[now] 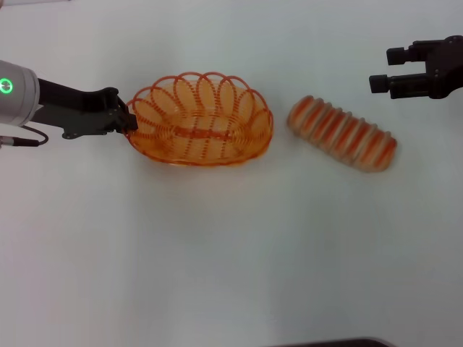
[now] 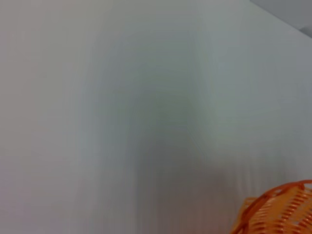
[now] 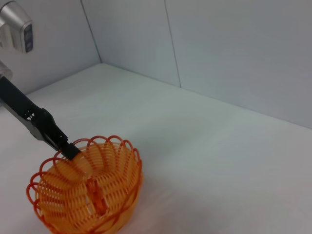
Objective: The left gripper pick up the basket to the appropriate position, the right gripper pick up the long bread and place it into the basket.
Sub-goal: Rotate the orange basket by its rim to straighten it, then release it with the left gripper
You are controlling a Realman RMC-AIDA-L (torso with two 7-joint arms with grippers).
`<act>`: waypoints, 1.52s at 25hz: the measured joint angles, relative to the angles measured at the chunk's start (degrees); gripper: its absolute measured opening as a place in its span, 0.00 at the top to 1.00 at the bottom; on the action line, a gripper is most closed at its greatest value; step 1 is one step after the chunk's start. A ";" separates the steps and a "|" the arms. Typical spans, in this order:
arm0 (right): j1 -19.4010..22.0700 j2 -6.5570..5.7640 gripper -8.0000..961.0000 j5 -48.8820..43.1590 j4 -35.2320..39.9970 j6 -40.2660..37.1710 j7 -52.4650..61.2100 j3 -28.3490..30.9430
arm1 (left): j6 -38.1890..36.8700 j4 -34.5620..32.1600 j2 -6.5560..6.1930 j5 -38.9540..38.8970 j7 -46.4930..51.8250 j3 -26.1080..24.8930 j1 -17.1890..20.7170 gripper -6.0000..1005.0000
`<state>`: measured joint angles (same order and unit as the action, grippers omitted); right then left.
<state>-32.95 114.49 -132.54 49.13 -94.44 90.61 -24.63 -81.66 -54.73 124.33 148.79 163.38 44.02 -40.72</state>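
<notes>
Orange woven plastic forms the basket (image 1: pixel 200 119), an oval one with a looped rim, and it sits on the white table (image 1: pixel 217 253). The left gripper (image 1: pixel 129 118) reaches in from the robot's left and its fingers are closed on the rim at the end of the basket nearest to that arm. In the right wrist view the same black claw (image 3: pixel 69 149) pinches one loop of the rim of the basket (image 3: pixel 92 190).

The long bread (image 1: pixel 342 133) lies on the table on the far side of the basket from the left gripper, near the basket but apart from it, and it is turned at a slant. The right gripper (image 1: pixel 382 69) hovers just beyond the bread, toward the robot's right, with its two fingers apart and nothing between them. It does not touch the bread.
</notes>
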 joint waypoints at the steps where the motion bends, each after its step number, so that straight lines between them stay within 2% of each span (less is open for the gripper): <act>1: 0.00 0.02 0.19 0.00 0.00 0.04 0.00 -0.01 | 0.00 0.00 0.00 0.00 0.00 0.00 0.00 0.92; 10: -0.21 0.03 0.19 0.00 0.00 0.24 -0.06 -0.04 | 2.75 -0.02 0.04 -1.64 0.88 -0.07 1.88 0.92; 38: -0.73 0.10 0.19 0.00 0.00 0.92 -0.02 -0.33 | 6.31 0.07 0.04 -1.67 1.41 0.19 2.73 0.89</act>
<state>-33.68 114.59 -132.54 49.13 -93.52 90.60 -24.97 -75.35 -54.66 124.37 147.12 164.80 44.21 -37.99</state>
